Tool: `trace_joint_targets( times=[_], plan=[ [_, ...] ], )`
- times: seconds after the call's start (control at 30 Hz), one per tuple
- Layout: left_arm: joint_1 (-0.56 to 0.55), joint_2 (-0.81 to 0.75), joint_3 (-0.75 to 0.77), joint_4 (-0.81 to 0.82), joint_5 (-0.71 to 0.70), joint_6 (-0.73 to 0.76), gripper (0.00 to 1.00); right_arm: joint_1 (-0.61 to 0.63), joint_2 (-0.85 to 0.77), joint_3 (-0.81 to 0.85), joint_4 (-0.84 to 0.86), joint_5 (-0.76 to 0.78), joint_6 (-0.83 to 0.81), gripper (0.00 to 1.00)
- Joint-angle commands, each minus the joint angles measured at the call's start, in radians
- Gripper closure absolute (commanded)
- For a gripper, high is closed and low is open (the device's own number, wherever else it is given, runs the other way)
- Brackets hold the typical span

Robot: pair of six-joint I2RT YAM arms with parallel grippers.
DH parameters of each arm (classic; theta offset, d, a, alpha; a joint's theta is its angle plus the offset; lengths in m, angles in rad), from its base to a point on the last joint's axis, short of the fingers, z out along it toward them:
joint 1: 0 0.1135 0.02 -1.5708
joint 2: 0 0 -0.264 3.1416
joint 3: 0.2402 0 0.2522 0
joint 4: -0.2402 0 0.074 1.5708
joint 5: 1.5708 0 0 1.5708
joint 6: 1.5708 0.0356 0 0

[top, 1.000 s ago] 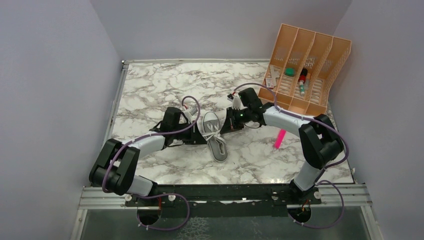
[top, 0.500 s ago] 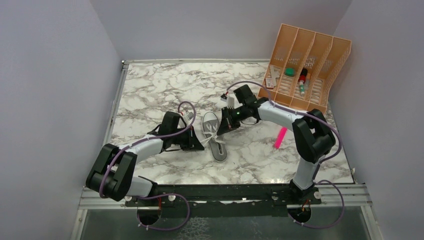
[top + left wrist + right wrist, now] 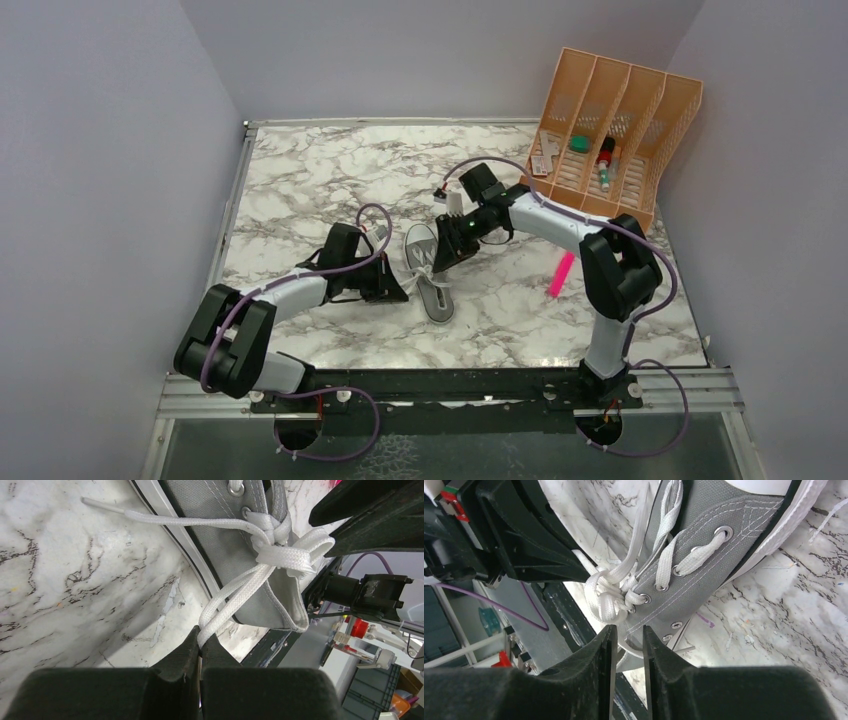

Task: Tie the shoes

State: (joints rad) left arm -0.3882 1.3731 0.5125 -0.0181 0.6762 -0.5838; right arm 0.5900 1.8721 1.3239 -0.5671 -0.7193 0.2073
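- We see a small grey canvas low-top sneaker (image 3: 435, 293) resting on its sole near the middle of the white marble-patterned tabletop (image 3: 320, 180). Its white rubber toe cap points away from the arm bases and its heel points toward them.
- Its white laces (image 3: 272, 550) are crossed into a knot over the top eyelets, with a small loop just beside the knot. One loose end trails over the tabletop on the left arm's side.
- The left claw (image 3: 200, 647) sits low on the tabletop just beside the sneaker. Its fingers are pressed together on a doubled strand of lace that runs straight up to the knot.
- The right claw (image 3: 626, 632) comes in from the sneaker's other side, with the knot just ahead of its tips. Its fingers stand a narrow gap apart. We see a white strip within that gap, but we cannot tell whether either finger touches it.
- A bright pink marker (image 3: 560, 275) lies on the tabletop to the right of the sneaker, well apart from it.
- An orange slotted plastic organizer (image 3: 655, 120) stands at the far right corner, with a few small items in its compartments.
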Motion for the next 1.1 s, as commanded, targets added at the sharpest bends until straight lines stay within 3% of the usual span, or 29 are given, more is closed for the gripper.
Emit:
trace_joint_targets(
  times=[0.0,0.27,0.43,0.6,1.07],
  plan=[
    [0.003,0.020,0.034,-0.002,0.013,0.001,1.00,0.000,0.007,0.061,-0.057,-0.038,-0.023,0.66],
    [0.003,0.010,0.022,-0.001,0.011,0.001,1.00,-0.008,0.001,0.048,-0.016,-0.098,-0.002,0.53],
    [0.003,0.001,0.013,0.003,0.009,-0.003,1.00,-0.009,0.044,0.052,0.021,-0.172,0.005,0.51],
    [0.003,-0.004,0.012,0.004,0.011,-0.004,1.00,-0.008,0.089,0.066,0.027,-0.230,0.003,0.60],
    [0.003,-0.020,0.003,0.010,0.020,-0.007,1.00,-0.009,0.085,0.035,0.083,-0.178,0.061,0.66]
  ],
)
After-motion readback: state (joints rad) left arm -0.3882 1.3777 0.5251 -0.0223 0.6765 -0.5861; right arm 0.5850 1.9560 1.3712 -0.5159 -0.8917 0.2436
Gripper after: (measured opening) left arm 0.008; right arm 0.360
